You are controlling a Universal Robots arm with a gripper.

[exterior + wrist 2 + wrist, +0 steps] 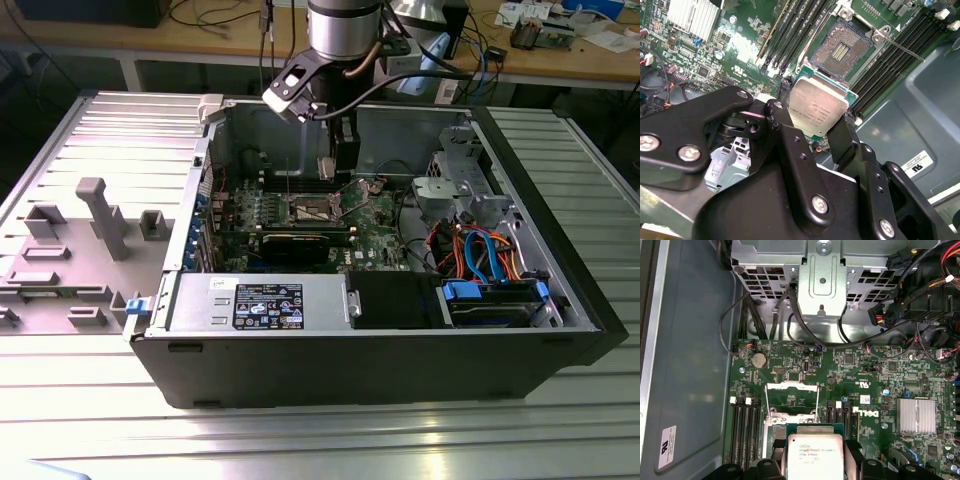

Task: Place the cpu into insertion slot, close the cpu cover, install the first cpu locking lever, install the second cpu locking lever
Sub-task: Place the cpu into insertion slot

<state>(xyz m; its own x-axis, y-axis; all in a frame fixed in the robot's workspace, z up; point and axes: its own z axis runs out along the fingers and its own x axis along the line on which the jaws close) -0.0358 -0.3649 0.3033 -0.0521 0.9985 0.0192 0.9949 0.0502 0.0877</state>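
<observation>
Above slot, exterior view: gripper [345, 168] hangs inside the open case [400, 345], just over the slot [312, 208]; cover [362, 190] stands tilted up beside the slot.
Second wrist view: 2 fingers [785, 125] pinch the cpu [817, 110] by opposite edges, metal top showing; it sits near the slot [841, 50], not seated.
First wrist view: cpu [815, 456] is held just before the slot [772, 422]; cover [791, 386] is raised beyond it.
Handling: likely light, stiff and smooth-edged, so slippery; underside and slot contacts look fragile. An edge grip suits it, held level.
</observation>
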